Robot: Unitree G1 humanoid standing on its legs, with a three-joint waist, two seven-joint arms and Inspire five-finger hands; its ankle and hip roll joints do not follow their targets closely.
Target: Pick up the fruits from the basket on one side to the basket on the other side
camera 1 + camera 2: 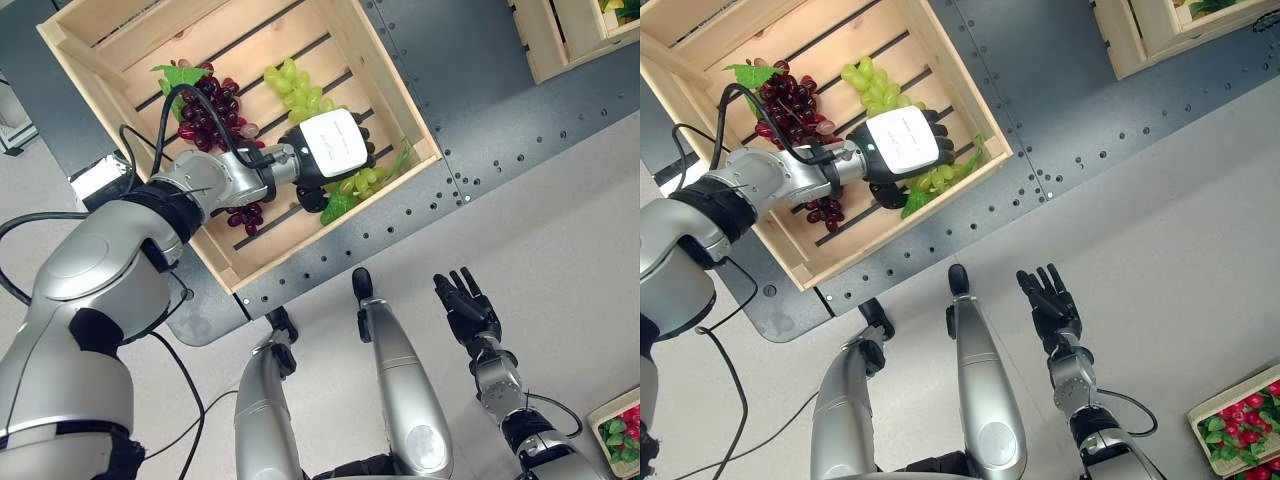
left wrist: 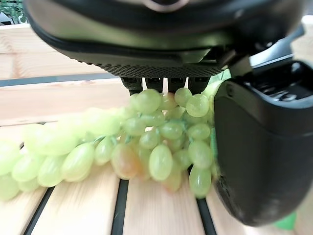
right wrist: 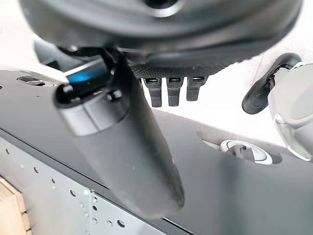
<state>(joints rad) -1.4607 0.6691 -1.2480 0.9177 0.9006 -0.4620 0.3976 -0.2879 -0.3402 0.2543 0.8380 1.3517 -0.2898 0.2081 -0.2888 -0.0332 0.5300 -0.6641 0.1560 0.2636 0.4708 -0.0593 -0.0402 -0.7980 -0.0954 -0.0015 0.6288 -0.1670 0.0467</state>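
A wooden crate (image 1: pixel 395 95) holds a dark red grape bunch (image 1: pixel 208 112) and a green grape bunch (image 1: pixel 296 88) with a leaf near the crate's front corner. My left hand (image 1: pixel 330 146), with a white cover on its back, reaches into the crate and sits on that green bunch. Seen from the left wrist, its fingers (image 2: pixel 161 84) curl over the green grapes (image 2: pixel 161 142) and the thumb (image 2: pixel 264 147) closes in from the side, while the grapes rest on the slats. My right hand (image 1: pixel 466 305) hangs open over the floor, holding nothing.
The crate stands on a dark metal platform (image 1: pixel 480 110). A second wooden crate (image 1: pixel 560 40) sits at the platform's far right. A small tray of red fruit with green leaves (image 1: pixel 620 428) lies on the floor at the lower right.
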